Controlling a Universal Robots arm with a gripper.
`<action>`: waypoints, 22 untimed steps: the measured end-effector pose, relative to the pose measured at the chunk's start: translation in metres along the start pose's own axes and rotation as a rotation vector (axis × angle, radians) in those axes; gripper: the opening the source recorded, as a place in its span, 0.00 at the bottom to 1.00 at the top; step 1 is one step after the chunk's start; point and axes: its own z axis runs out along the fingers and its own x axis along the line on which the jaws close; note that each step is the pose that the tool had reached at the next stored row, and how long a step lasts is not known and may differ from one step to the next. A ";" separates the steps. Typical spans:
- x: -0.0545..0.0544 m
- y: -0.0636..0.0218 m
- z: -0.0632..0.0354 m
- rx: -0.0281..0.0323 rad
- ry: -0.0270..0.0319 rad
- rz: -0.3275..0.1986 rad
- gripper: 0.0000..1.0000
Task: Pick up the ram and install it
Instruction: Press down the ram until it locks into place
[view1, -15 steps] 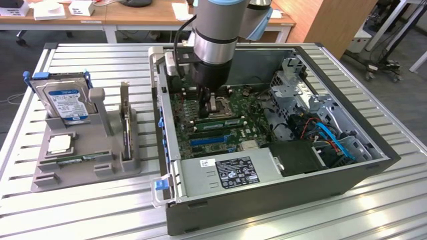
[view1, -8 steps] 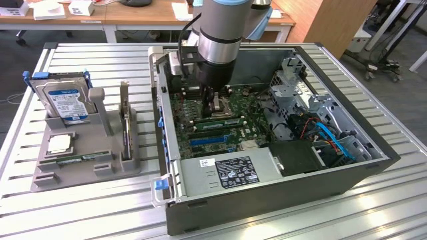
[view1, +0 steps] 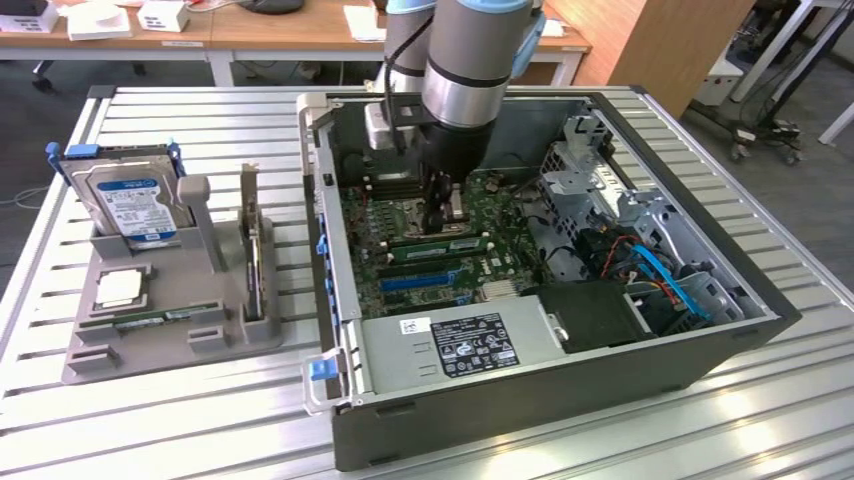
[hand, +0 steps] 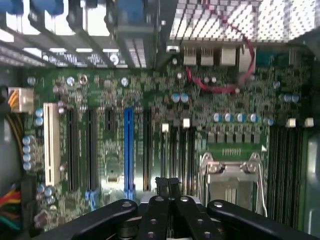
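Exterior view: tool (view1: 447, 222) closed, empty, low over motherboard (view1: 441, 250) inside PC case (view1: 534, 400); ram (view1: 158, 318) in motherboard slot.

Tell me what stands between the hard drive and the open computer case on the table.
In the exterior view, a dark expansion card stands upright in the grey holder, between the hard drive and the computer case.
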 end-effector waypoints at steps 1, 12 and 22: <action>0.000 -0.0028 0.0000 0.0000 0.0000 0.000 0.09; 0.000 -0.0259 -0.0002 0.0000 0.0000 0.000 0.09; 0.000 -0.0398 -0.0003 -0.0001 -0.0005 0.000 0.09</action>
